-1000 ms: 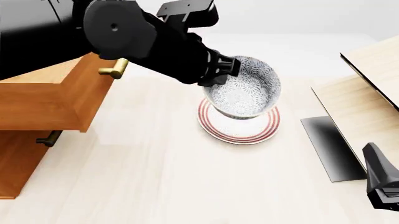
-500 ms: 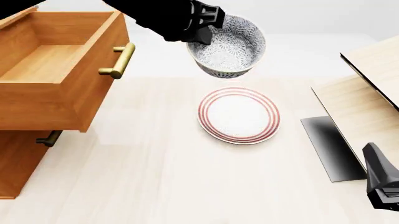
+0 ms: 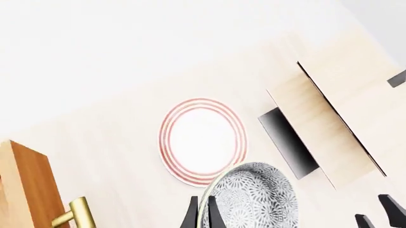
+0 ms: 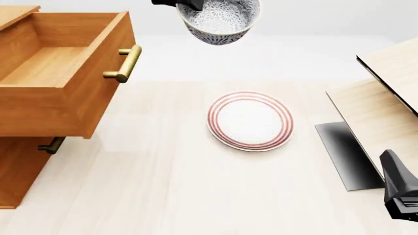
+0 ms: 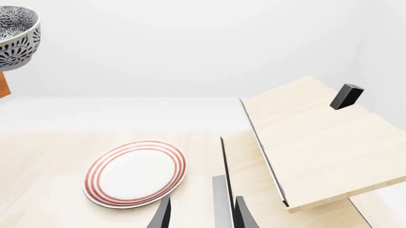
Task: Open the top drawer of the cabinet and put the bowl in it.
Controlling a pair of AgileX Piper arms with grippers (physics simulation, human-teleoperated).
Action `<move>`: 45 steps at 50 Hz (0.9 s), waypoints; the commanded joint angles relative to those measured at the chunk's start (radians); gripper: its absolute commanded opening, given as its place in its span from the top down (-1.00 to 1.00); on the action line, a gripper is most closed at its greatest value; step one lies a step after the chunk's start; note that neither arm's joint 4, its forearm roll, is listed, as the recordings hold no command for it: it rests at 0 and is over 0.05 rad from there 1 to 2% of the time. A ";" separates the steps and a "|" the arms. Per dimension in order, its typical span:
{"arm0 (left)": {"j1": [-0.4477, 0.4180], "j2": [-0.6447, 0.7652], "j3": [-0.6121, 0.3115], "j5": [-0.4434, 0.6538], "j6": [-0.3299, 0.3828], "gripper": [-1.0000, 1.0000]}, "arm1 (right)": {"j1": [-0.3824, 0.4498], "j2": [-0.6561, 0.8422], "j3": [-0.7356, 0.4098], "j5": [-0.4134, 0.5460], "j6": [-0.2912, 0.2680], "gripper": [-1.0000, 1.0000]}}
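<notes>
The speckled bowl (image 4: 220,19) hangs high above the table, between the open top drawer (image 4: 46,68) and the plate. My left gripper (image 4: 186,4) is shut on its rim at the upper edge of the front view. In the left wrist view its two fingers pinch the bowl (image 3: 257,202) rim, the gripper (image 3: 201,214) low in the picture. The drawer of the orange-brown cabinet (image 4: 16,171) stands pulled out and empty, its brass handle (image 4: 124,63) facing the bowl. My right gripper (image 5: 201,216) is open, low at the near right (image 4: 400,196), holding nothing.
A flat white plate with red rings (image 4: 250,120) lies bare mid-table, below and right of the bowl. A pale light-wood structure (image 4: 385,93) with a dark base (image 4: 346,154) fills the right side. A lower drawer's handle (image 4: 51,145) shows under the open drawer.
The left arm has lifted the bowl off the plate, up and leftward, to the top of the front view. The arm no longer covers the drawer. The right gripper stayed still.
</notes>
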 commanded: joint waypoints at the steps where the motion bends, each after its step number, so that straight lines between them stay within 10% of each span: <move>1: 0.051 0.000 -0.070 0.042 0.003 1.00 | 0.001 -0.001 0.001 0.000 0.001 -1.00; 45: 0.330 -0.270 0.130 0.015 -0.075 1.00 | 0.001 -0.001 0.001 0.000 0.001 -1.00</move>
